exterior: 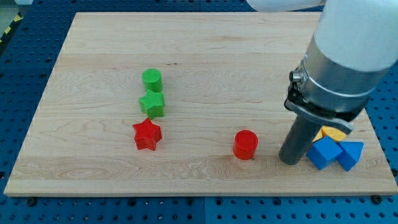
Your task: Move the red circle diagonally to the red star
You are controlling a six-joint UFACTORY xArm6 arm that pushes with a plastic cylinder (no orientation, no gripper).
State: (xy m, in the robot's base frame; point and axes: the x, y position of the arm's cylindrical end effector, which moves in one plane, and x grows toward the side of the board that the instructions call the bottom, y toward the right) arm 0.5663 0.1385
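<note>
The red circle (245, 144) stands on the wooden board (205, 68) near the view's bottom, right of centre. The red star (147, 134) lies well to its left, slightly higher in the view. My tip (289, 161) rests on the board just to the right of the red circle, a small gap between them, and close to the left of the blue blocks.
A green circle (152, 79) and a green star (152, 104) sit just above the red star. At the bottom right a blue cube (324, 152), a blue triangle (351, 154) and a yellow block (331, 133) are clustered beside the rod. The board's bottom edge is near.
</note>
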